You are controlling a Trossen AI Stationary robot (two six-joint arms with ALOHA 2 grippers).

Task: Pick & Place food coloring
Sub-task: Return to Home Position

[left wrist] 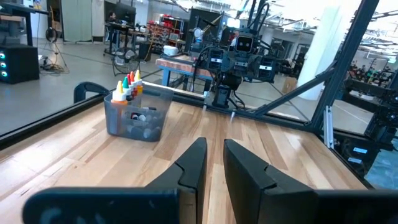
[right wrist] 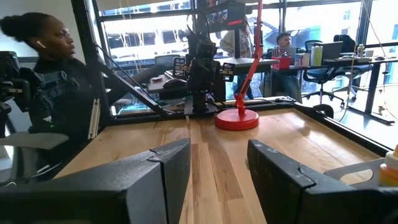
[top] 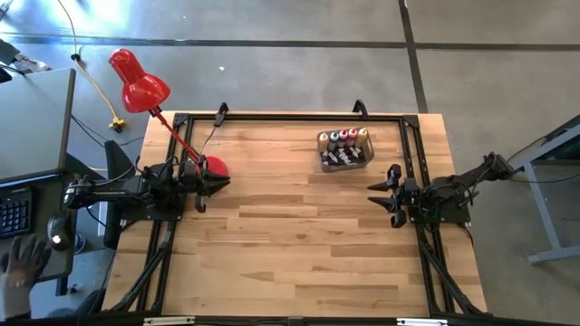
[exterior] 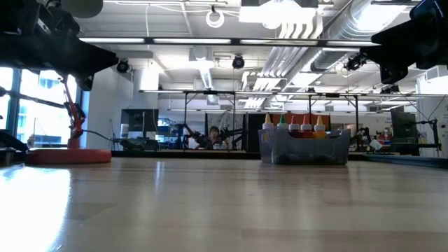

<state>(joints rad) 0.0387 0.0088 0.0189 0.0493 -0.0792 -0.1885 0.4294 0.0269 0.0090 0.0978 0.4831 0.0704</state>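
High view: food coloring bottles (top: 349,138) stand in the grey tub (top: 345,169); either side of it, my left gripper (top: 216,186) gapes narrowly, my right gripper (top: 373,194) wider, both empty.

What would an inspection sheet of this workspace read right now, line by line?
Surface: wooden table, no spills seen.
Job's things: food coloring bottles in the grey tub.
Clutter: red desk lamp, base on the table near the left arm.
Grippers: left gripper narrowly open, right gripper partly open, both empty, at opposite edges.
Cables: yellow cable on the floor behind the lamp.
Surroundings: person beside the table; workshop beyond.
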